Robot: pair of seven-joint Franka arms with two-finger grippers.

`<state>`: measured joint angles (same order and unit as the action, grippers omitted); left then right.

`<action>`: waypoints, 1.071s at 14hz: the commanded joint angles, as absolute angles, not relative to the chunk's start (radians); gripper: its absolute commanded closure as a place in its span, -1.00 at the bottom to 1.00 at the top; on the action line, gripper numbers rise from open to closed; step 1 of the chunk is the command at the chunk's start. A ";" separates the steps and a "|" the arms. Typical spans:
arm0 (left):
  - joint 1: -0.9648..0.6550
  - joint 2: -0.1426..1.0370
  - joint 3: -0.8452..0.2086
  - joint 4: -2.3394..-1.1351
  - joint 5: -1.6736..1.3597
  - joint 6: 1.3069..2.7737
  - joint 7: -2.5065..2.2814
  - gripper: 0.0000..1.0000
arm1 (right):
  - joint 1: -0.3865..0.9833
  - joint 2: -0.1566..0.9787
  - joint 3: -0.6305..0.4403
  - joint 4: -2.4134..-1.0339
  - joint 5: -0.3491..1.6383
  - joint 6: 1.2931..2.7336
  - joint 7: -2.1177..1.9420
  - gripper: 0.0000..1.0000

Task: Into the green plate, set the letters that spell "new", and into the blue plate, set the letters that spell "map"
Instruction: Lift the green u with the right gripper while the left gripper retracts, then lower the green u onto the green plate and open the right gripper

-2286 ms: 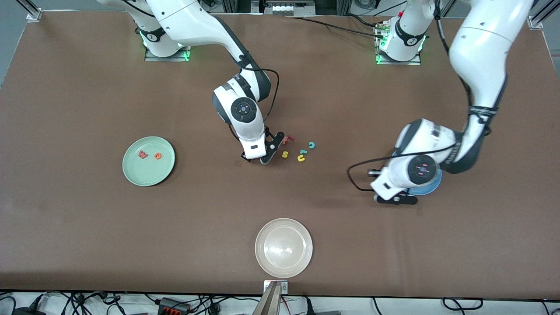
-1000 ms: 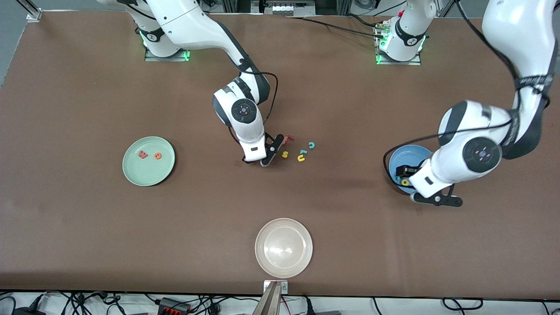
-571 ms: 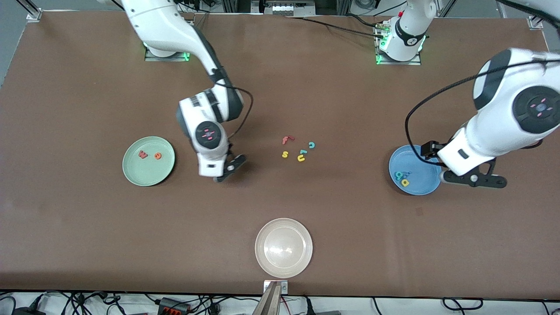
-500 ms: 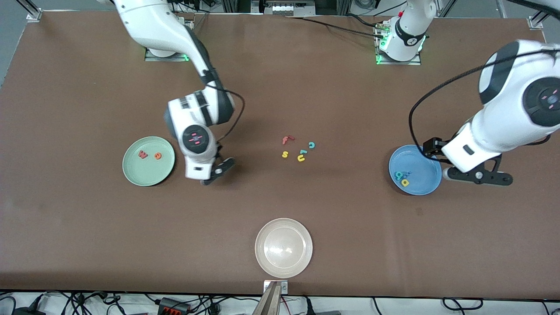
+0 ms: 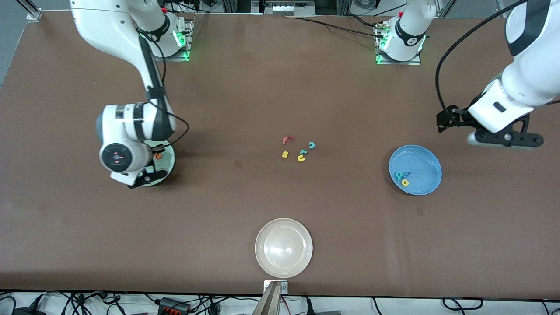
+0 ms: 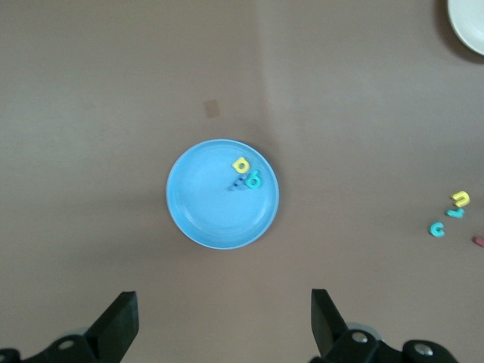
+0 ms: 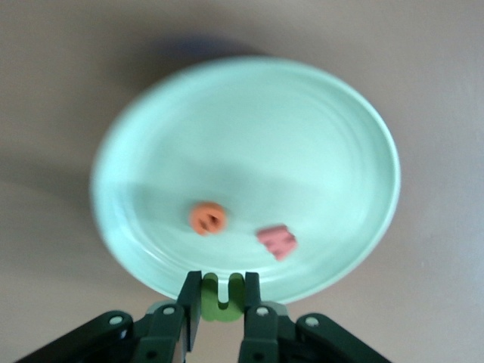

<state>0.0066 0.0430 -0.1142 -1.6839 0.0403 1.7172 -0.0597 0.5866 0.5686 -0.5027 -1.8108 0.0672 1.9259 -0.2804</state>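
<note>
Right gripper (image 7: pixel 218 302): over the round pale mint-green plate (image 5: pixel 169 161), fingers pinching the tiny green foam "n" (image 7: pixel 220 296) upright, likely poised to drop it in.
Green plate contents: orange foam "e" (image 7: pixel 208 218) and pinkish-red foam "w" (image 7: pixel 277 241) already lying inside, so "new" one letter short.
Table middle: red foam "f" (image 5: pixel 286 139), yellow foam "s" (image 5: pixel 285 154), yellow foam "u" (image 5: pixel 301 158) and small teal hook-shaped letters (image 5: pixel 311 145), apparently leftovers, none needed.
Cream-white round plate (image 5: pixel 284 247): nearest the front camera, unused.
Round mid-blue plate (image 5: pixel 415 169): yellow foam "a" (image 6: pixel 240 164), teal foam "p" (image 6: pixel 253 180), blue foam "m" (image 6: pixel 239 184) clustered inside; "map" looks finished.
Left gripper (image 6: pixel 223 325): waiting high beside the blue plate, fingers spread wide, nothing between.
View differences: the green "n" and "w" seen only from the right wrist; arm hiding them in front view.
</note>
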 commanded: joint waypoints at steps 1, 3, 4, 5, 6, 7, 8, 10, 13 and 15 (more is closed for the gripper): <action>-0.018 -0.028 -0.068 -1.789 0.018 1.781 -0.034 -1.00 | 0.591 0.506 -0.488 -1.899 0.139 1.977 -0.261 0.87; -0.049 -0.067 -0.067 -1.810 0.031 1.779 -0.029 -1.00 | 0.594 0.525 -0.486 -1.902 0.166 2.015 -0.262 0.87; -0.049 -0.071 -0.067 -1.819 0.031 1.781 -0.026 -1.00 | 0.595 0.532 -0.486 -1.902 0.175 2.025 -0.259 0.87; -0.052 -0.071 -0.057 -1.821 0.031 1.781 -0.022 -1.00 | 0.592 0.534 -0.485 -1.901 0.192 2.031 -0.259 0.87; -0.060 -0.069 -0.034 -1.818 0.031 1.781 -0.009 -1.00 | 0.588 0.540 -0.485 -1.898 0.211 2.031 -0.259 0.87; -0.063 -0.064 -0.029 -1.812 0.031 1.781 -0.002 -1.00 | 0.591 0.548 -0.485 -1.894 0.233 2.036 -0.261 0.86; -0.057 -0.058 -0.029 -1.809 0.031 1.781 -0.002 -1.00 | 0.595 0.554 -0.485 -1.894 0.239 2.051 -0.261 0.82; -0.046 -0.037 -0.031 -1.802 0.031 1.784 -0.002 -1.00 | 0.594 0.555 -0.483 -1.893 0.244 2.072 -0.258 -0.26; -0.043 -0.023 -0.035 -1.756 0.031 1.773 0.000 -1.00 | 0.597 0.557 -0.486 -1.873 0.262 2.072 -0.253 -1.00; -0.044 -0.023 -0.035 -1.752 0.031 1.773 -0.002 -1.00 | 0.592 0.528 -0.488 -1.870 0.262 2.069 -0.227 -1.00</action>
<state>-0.0423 -0.0298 -0.0388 -1.7782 0.0373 1.7806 -0.0262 0.5917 0.5584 -0.4866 -1.8735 0.2428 2.0718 -0.2527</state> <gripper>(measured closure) 0.000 0.300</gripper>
